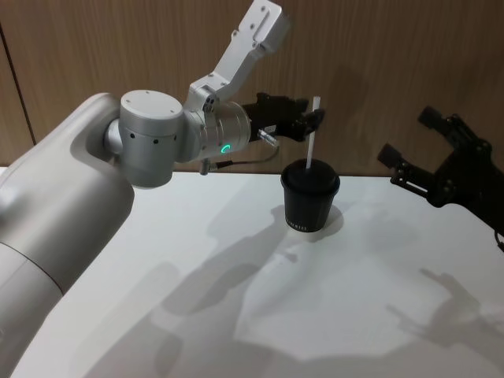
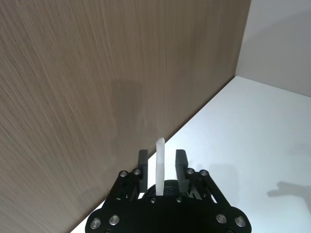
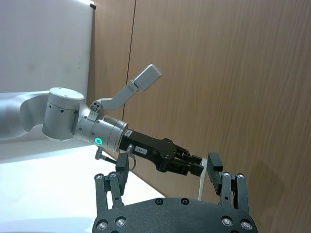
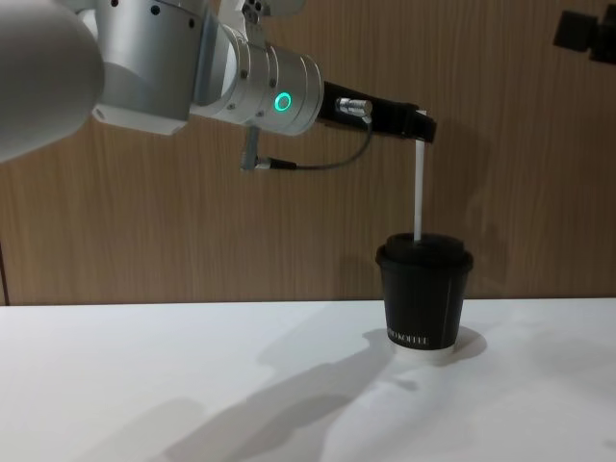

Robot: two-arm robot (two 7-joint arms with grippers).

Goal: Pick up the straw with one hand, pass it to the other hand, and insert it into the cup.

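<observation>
The straw point(image 1: 313, 142) was plain white; the cup point(image 1: 309, 199) was black all over, lid included, with tiny white lettering and a white rim at the base; the left gripper point(image 1: 311, 120) was black, on a silver-grey wrist point(image 1: 224, 134) with a glowing green ring; the right gripper point(image 1: 441, 161) was solid black; table point(image 1: 236, 315) was white, and the wall point(image 1: 118, 47) behind was brown wood grain
</observation>
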